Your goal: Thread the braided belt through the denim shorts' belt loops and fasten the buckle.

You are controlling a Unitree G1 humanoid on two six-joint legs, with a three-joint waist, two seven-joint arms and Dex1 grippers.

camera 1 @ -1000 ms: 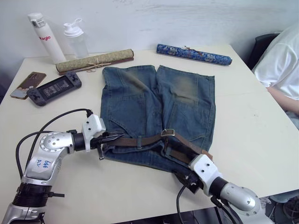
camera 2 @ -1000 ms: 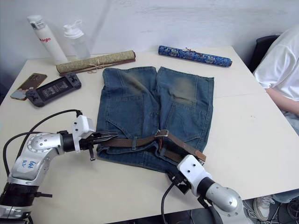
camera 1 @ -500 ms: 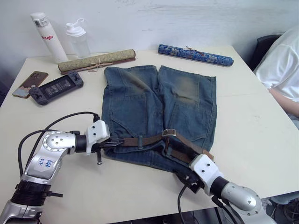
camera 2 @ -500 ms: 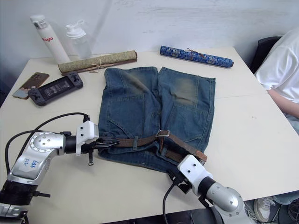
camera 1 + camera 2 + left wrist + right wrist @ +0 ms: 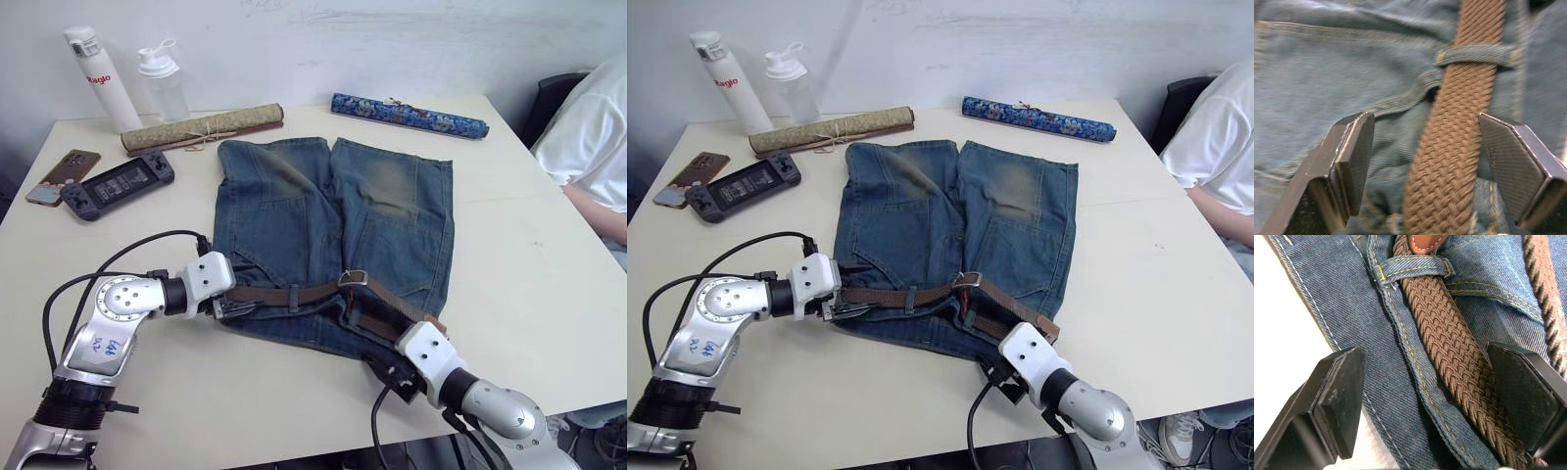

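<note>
While straddling the braided belt [image 5: 1449, 161] at a belt loop [image 5: 1476, 54] with both claws released, left claw [image 5: 1425, 161] and right claw [image 5: 1425, 396], steadying denim shorts [image 5: 323, 225] for threading.

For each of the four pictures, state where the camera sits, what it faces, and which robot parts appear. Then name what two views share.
Left eye: head, looking down at the denim shorts; both arms.
Right eye: same, slightly offset.
Left wrist: faces the braided belt under a belt loop; open left gripper.
Right wrist: faces belt; open right gripper.
Both wrist views share belt on denim.
</note>
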